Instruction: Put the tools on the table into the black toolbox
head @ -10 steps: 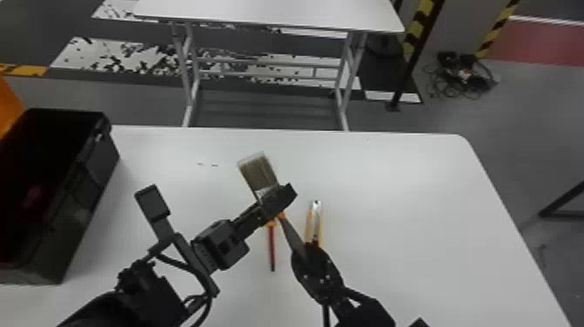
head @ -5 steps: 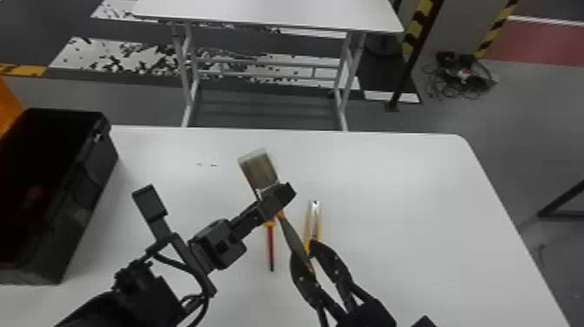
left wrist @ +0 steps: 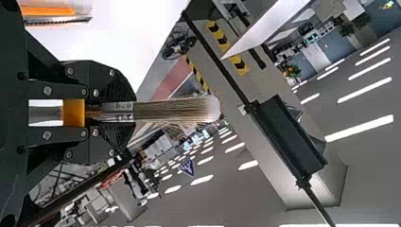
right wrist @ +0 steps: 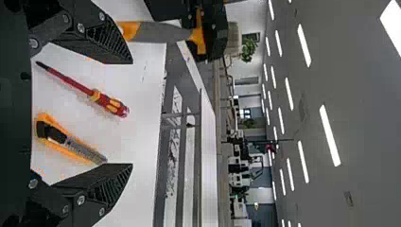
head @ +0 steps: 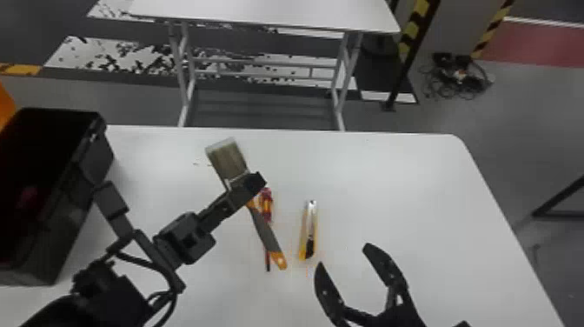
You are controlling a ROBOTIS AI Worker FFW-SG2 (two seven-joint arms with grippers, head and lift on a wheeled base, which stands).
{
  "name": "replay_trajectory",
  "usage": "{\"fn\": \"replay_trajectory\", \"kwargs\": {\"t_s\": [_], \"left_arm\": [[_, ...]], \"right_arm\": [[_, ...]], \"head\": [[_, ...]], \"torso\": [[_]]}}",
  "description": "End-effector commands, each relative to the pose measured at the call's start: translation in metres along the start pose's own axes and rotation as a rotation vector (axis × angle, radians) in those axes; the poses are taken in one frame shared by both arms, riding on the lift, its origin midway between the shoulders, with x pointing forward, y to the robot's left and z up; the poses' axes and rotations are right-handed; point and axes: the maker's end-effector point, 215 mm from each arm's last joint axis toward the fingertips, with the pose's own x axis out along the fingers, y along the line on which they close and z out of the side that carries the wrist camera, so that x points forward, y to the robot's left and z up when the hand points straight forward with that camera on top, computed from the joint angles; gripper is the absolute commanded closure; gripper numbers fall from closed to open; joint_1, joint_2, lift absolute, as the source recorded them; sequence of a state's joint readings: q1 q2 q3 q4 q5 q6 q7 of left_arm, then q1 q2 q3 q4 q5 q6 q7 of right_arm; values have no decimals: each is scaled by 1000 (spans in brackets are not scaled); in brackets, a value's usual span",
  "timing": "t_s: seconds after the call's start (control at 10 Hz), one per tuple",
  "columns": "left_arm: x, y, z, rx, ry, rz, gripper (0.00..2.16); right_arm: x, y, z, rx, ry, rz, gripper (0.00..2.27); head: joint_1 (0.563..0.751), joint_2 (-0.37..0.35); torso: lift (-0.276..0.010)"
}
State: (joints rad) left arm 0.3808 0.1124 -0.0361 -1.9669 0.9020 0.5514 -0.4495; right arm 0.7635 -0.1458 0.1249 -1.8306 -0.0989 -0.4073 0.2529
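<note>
Left gripper (head: pixel 248 186) clamped on the brush (head: pixel 227 160) near the base of the bristles, held above the table (head: pixel 399 178); bristles toward the far edge, handle toward the near edge. Right gripper (head: pixel 344 256) empty, fingers spread, nearer the near edge. Screwdriver (head: pixel 266 208) lies mid-table, partly behind the brush, shaft toward the near edge. Knife (head: pixel 309 230) just right of it, apart. Black toolbox (head: pixel 96 161) at the table's left, lid open; something reddish inside, too dim to tell.

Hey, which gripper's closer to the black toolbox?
Left. The left gripper, holding the paintbrush, is to the right of the toolbox; the right gripper is farther right, past the utility knife.
</note>
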Motion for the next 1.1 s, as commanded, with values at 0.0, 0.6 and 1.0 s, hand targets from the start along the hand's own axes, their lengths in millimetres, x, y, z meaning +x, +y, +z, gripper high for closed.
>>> {"fn": "replay_trajectory", "kwargs": {"t_s": [0.0, 0.6, 1.0], "left_arm": [[-19, 4, 31, 46, -43, 27, 2135], [-123, 50, 184, 200, -191, 235, 2135], [-194, 93, 269, 349, -299, 486, 2138]], "right_arm": [[-14, -39, -4, 10, -4, -79, 63], [-55, -109, -24, 34, 9, -221, 76], [-53, -108, -24, 41, 6, -223, 76]], "head": [[695, -126], [695, -66], [695, 121]], "torso": [[-75], [-75], [-75]]}}
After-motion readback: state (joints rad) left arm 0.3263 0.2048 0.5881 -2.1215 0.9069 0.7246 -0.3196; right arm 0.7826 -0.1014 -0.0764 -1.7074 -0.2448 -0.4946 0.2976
